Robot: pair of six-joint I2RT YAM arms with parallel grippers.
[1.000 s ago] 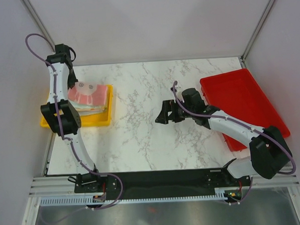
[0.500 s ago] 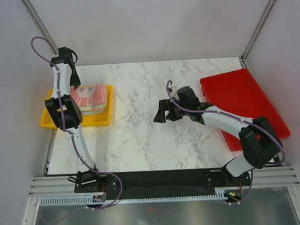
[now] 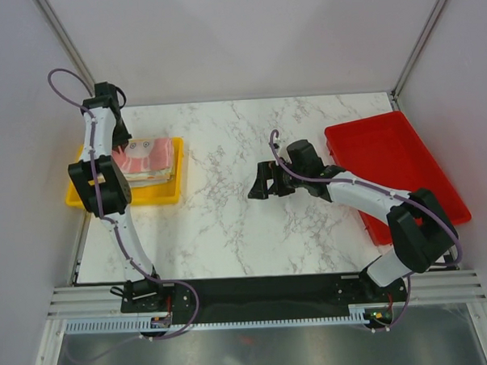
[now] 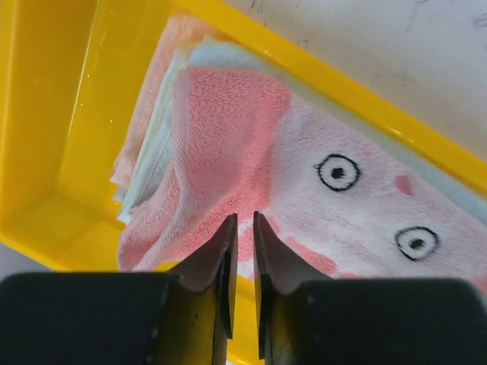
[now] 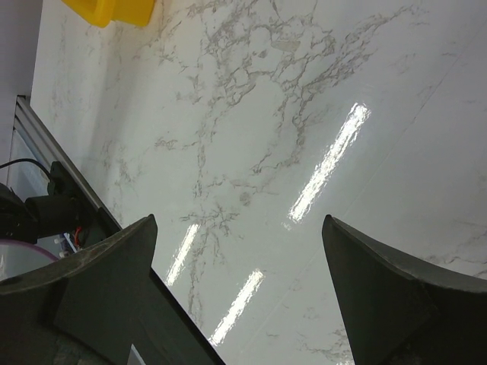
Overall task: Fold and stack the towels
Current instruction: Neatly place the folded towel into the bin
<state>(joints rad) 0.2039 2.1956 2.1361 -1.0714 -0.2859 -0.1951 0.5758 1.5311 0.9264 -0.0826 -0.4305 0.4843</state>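
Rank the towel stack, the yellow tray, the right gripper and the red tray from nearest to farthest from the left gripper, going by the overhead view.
From the left gripper:
1. towel stack, directly beneath it, at the left.
2. yellow tray, around that stack.
3. right gripper, mid-table.
4. red tray, at the right edge.

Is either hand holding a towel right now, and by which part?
Neither. Left hand hangs empty, nearly closed, over the stacked towels; right hand is open above the table.
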